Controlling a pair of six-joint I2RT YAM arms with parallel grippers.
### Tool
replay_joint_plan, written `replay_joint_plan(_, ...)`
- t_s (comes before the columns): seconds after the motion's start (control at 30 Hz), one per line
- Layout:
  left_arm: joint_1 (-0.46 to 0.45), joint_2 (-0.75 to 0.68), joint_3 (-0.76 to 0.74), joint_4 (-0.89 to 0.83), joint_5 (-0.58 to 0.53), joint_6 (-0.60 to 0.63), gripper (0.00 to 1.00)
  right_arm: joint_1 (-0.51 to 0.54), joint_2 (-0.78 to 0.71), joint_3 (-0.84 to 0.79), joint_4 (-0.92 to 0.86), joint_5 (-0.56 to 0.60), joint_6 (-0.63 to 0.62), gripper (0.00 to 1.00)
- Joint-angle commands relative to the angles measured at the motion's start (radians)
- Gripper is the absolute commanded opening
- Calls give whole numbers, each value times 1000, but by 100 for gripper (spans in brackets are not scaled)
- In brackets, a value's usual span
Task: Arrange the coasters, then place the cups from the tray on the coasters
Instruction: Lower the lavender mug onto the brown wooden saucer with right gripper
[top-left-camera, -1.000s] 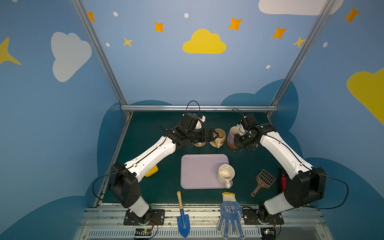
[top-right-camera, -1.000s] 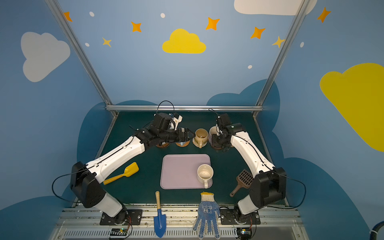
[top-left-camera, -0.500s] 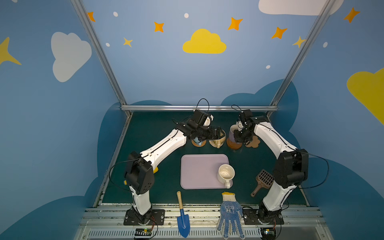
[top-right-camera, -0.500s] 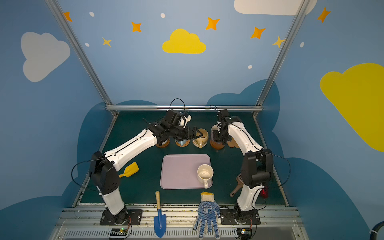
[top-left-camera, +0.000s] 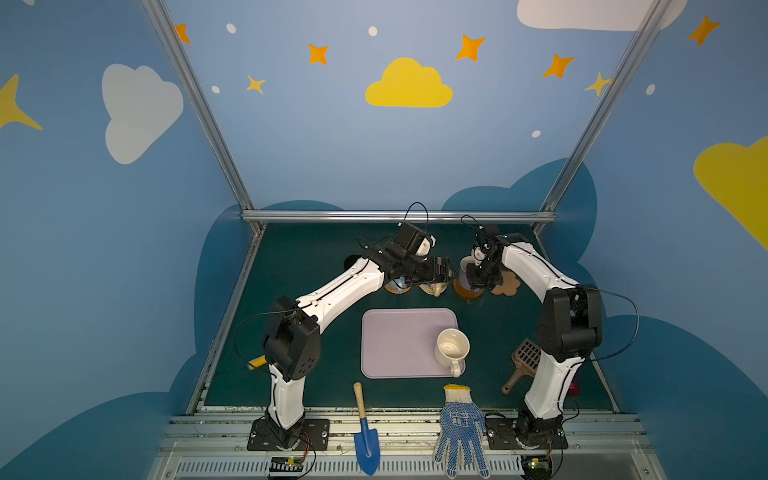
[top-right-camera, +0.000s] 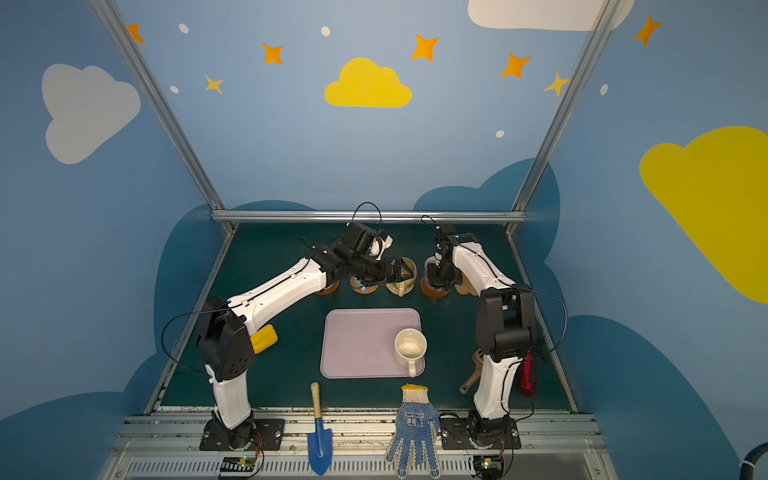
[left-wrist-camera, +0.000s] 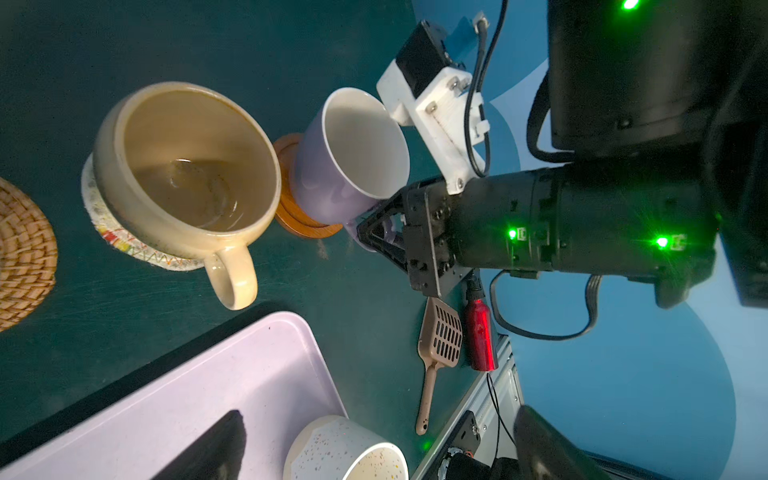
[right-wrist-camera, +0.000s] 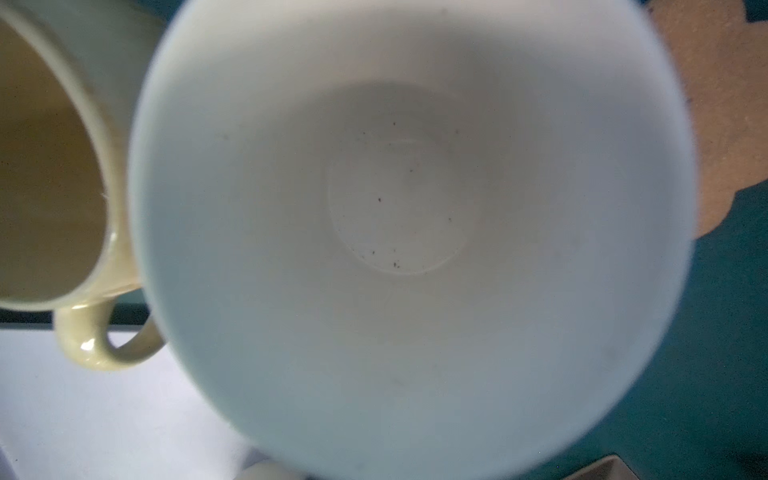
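Inside the right claw (left-wrist-camera: 369, 230), handle of the lavender mug (left-wrist-camera: 345, 174).

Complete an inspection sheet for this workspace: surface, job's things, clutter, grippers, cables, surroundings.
Surface: dark green tabletop.
Job's things: speckled mug alone on tray; tan mug on pale patterned coaster; lavender mug on wooden coaster; cloud coaster bare.
Clutter: trowel, glove, slotted scoop, red bottle.
Grippers: left gripper open near tan mug; right gripper shut on lavender mug's handle.
Cables: arm cable hangs clear of mugs.
Surroundings: blue cloud-painted walls; metal frame.
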Motion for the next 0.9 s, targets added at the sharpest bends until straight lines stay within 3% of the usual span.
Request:
replay_joint_plan(0.0, -4, 18, 29, -3, 6, -3, 100, -6, -6, 29, 41, 10, -12, 0)
replay_joint_plan(0.87, -13, 9, -5, -2, -21, -2, 100, -23, 7, -32, 91, -13, -3, 0)
